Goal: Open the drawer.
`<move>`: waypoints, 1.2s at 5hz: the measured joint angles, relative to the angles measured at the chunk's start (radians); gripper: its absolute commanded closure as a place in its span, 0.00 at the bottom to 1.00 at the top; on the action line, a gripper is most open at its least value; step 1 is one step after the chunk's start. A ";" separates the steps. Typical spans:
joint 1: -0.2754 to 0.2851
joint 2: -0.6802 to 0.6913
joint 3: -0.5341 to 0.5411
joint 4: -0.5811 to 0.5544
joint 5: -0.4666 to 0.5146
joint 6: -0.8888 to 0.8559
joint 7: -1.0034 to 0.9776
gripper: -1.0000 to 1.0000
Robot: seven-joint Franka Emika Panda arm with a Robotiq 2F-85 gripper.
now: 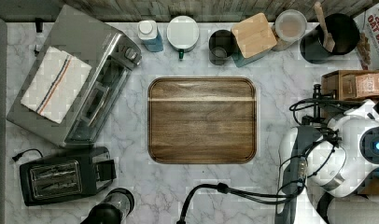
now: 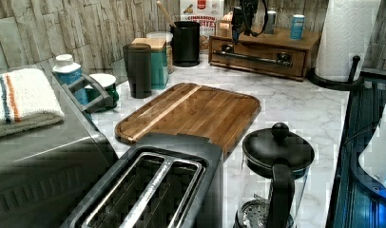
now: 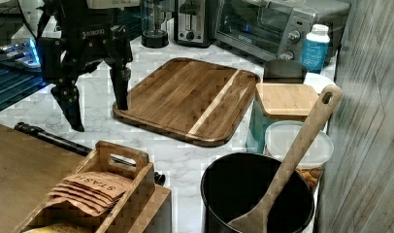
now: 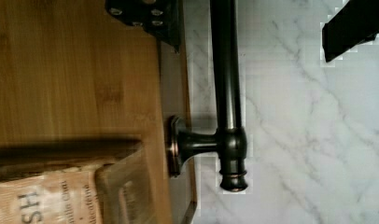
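Gripper: the gripper hangs above the marble counter with its two black fingers spread wide apart, pointing down.
Hold: nothing sits between the jaws; in the right view the fingertips look close to the stone, but they are well above it.
Drawer: the drawer is the front of a low wooden box at the back of the counter in the left view, beside the paper towel roll. It looks shut.
Handle: the long black bar handle runs along the drawer front on round mounts; in the wrist view one mount and the bar's capped end are close below the camera.
Relation: in the wrist view one finger lies over the box top and the other over the marble, with the bar between them, untouched.
Nearby: the wooden tray lies flat mid-counter, just beside the gripper in the right view.
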 measured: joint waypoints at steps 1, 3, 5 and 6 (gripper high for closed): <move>-0.007 0.015 -0.003 0.000 0.008 0.030 0.000 0.00; -0.006 0.040 -0.002 -0.016 0.109 0.036 -0.024 0.00; 0.011 0.067 -0.022 -0.061 0.101 0.159 -0.024 0.00; 0.012 0.091 -0.024 -0.059 0.072 0.140 -0.024 0.00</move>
